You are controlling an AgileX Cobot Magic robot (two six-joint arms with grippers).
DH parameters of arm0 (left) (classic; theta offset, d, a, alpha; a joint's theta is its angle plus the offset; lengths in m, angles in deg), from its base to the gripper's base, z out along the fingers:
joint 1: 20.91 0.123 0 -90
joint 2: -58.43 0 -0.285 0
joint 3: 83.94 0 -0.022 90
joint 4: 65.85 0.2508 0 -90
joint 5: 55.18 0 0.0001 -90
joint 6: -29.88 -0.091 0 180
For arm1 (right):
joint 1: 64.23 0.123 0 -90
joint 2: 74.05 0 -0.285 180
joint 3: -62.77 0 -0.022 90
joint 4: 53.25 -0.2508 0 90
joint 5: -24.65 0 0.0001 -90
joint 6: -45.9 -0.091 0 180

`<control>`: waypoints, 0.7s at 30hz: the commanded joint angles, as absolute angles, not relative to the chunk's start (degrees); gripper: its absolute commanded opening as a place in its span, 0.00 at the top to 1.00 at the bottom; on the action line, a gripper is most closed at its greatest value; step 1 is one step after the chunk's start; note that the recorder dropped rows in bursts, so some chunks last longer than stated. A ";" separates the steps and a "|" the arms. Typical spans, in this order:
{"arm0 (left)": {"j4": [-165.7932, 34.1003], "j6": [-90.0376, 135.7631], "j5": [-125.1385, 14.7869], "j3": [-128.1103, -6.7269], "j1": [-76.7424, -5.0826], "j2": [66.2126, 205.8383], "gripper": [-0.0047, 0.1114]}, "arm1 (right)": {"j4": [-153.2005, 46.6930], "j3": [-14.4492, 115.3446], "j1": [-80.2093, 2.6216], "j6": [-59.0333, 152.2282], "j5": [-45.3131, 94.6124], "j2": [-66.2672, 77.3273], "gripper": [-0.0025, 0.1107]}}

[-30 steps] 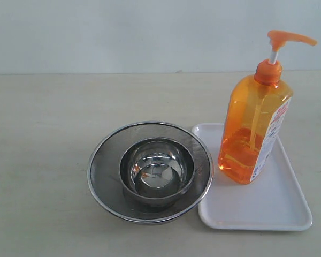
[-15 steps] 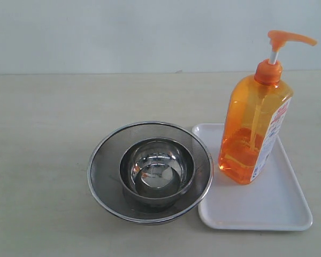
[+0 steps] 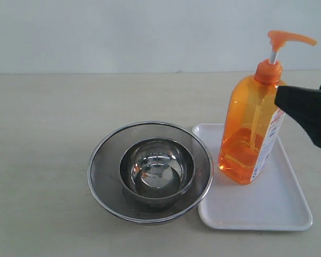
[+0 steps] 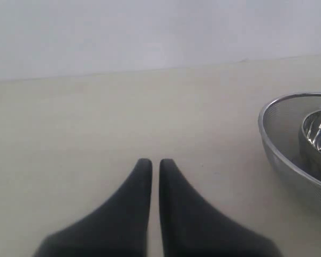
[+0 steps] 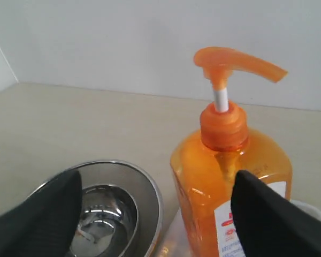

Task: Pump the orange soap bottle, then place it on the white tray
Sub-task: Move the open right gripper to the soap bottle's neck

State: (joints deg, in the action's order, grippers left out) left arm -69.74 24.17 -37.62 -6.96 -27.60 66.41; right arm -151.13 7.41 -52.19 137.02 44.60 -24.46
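Observation:
The orange soap bottle (image 3: 250,131) stands upright on the far left part of the white tray (image 3: 267,209), with its pump head (image 3: 286,37) raised. My right gripper (image 3: 290,103) reaches in from the right edge at the height of the bottle's shoulder. In the right wrist view this gripper (image 5: 158,176) is open wide. The bottle (image 5: 230,160) stands just ahead between the black fingers, which are apart from it. My left gripper (image 4: 151,163) is shut on nothing above bare table and does not show in the exterior view.
A round steel mesh strainer (image 3: 99,160) with a steel bowl (image 3: 156,171) inside sits left of the tray, its rim touching the tray's edge. The strainer's rim (image 4: 281,139) shows to the side of my left gripper. The beige table ends at a pale wall.
My right gripper has come into the exterior view from the right edge, beside the bottle. The bottle, tray and strainer have not moved.

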 commanded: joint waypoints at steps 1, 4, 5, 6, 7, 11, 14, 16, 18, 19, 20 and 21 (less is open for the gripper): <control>-69.58 24.33 -37.64 -6.73 -27.31 66.21 0.92 | -153.20 10.68 -52.31 143.99 45.53 -18.88 0.37; -69.58 24.33 -37.64 -6.73 -27.31 66.21 0.92 | -153.20 13.28 -52.31 145.88 45.48 -16.44 0.37; -69.58 24.33 -37.64 -6.73 -27.31 66.21 0.92 | -153.20 14.02 -52.31 146.83 45.47 -15.62 0.37; -69.58 24.33 -37.64 -6.73 -27.31 66.21 0.92 | -153.20 14.64 -52.31 147.37 45.02 -15.08 0.37; -69.58 24.33 -37.64 -6.73 -27.31 66.21 0.92 | -153.20 15.04 -52.31 147.95 44.40 -14.53 0.37; -69.58 24.33 -37.64 -6.73 -27.31 66.21 0.92 | -153.20 16.24 -52.31 148.67 42.84 -11.41 0.37; -69.58 24.33 -37.64 -6.73 -27.31 66.21 0.92 | -153.20 17.31 -52.31 149.11 44.40 -8.75 0.37; -69.58 24.33 -37.64 -6.73 -27.31 66.21 0.92 | -153.20 18.00 -52.31 149.47 44.40 -6.74 0.37; -69.58 24.33 -37.64 -6.73 -27.31 66.21 0.92 | -153.20 18.57 -52.31 149.93 43.93 -5.44 0.37; -69.58 24.33 -37.64 -6.73 -27.31 66.21 0.92 | -153.20 18.85 -52.31 150.38 43.93 -4.89 0.37; -69.58 24.33 -37.64 -6.73 -27.31 66.21 0.92 | -153.20 18.99 -52.31 150.38 43.93 -4.42 0.37; -69.58 24.33 -37.64 -6.73 -27.31 66.21 0.92 | -153.20 19.31 -52.31 150.38 43.93 -4.31 0.37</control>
State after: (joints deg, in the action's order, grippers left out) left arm -69.74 24.17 -37.62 -6.96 -27.60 66.41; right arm -152.87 18.18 -52.19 149.36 43.76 -5.07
